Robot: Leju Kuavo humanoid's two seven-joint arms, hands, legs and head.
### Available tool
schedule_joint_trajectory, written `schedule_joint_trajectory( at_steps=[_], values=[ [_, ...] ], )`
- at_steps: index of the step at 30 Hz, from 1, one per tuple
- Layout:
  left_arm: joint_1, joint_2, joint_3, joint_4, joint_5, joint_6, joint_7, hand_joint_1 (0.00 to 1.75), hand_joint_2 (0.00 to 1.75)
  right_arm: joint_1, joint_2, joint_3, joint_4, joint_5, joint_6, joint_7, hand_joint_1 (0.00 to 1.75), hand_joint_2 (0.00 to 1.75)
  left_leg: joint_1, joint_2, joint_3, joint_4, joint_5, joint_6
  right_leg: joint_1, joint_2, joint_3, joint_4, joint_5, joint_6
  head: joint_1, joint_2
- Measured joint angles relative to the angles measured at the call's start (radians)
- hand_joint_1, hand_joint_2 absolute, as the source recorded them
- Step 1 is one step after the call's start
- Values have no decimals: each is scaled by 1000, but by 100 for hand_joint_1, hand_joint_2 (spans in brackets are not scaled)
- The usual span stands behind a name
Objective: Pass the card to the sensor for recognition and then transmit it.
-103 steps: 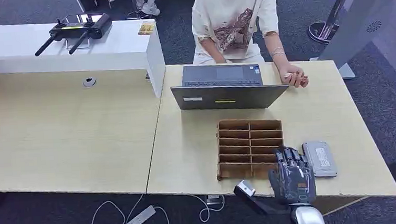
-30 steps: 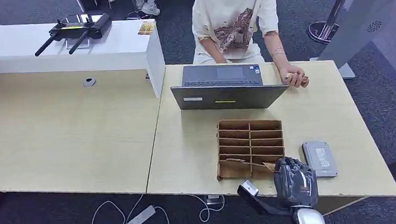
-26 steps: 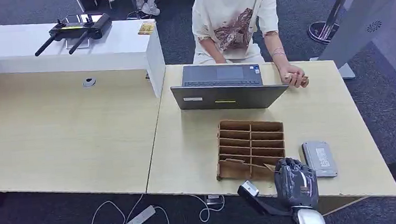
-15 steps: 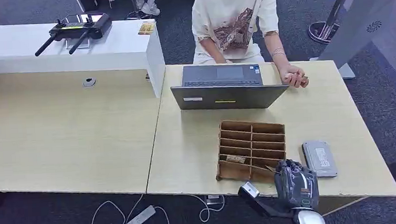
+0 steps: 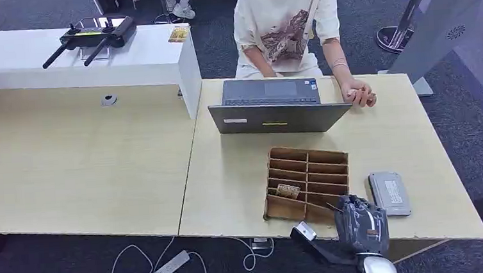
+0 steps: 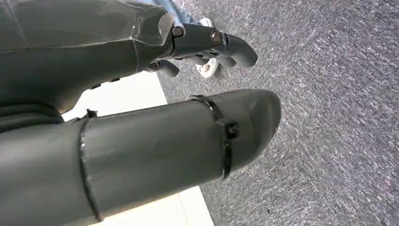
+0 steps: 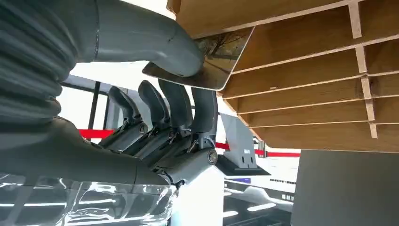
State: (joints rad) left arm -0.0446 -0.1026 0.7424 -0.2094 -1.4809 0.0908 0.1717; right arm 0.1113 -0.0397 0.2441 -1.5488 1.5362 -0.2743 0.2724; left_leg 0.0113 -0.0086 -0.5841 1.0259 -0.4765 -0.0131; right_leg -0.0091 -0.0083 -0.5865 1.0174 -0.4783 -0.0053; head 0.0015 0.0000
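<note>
right hand: thumb and fingers pinch the card at the near edge of the slotted wooden box | sensor: flat on surface just beside box | left hand: holds nothing, fingers loosely curled over carpet

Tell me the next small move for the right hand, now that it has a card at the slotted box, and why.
Probably lift the card clear of the wooden box, then carry it right toward the grey sensor. The right hand pinches the card under its thumb at the box's near edge, and the sensor lies just beside the box.
</note>
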Motion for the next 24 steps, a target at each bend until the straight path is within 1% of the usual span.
schedule_joint_trajectory(
  at_steps=[1,3,11,15,24],
  values=[
    [0,0,0,0,0,0,0,0,0,0,0,0,0,0,-1,0,168,175,0,0,0,0,0,0,0,0,0,0,0,0,0,0],
    [0,0,0,0,0,0,-1,0,0,0,0,0,0,0,-3,2,175,175,0,0,0,0,0,0,0,0,0,0,0,0,0,0],
    [0,0,0,0,0,0,-2,0,0,1,0,0,0,2,-24,5,175,175,0,0,0,0,0,0,0,0,0,0,0,0,0,0],
    [0,0,0,0,0,1,-2,0,0,1,0,0,0,3,-36,-7,175,175,0,0,0,0,0,0,0,0,0,0,0,0,0,0],
    [-1,0,0,0,-2,0,-4,0,0,-8,-3,26,14,3,-48,-66,175,175,0,0,0,0,0,0,0,0,0,0,0,0,0,0]
  ],
)
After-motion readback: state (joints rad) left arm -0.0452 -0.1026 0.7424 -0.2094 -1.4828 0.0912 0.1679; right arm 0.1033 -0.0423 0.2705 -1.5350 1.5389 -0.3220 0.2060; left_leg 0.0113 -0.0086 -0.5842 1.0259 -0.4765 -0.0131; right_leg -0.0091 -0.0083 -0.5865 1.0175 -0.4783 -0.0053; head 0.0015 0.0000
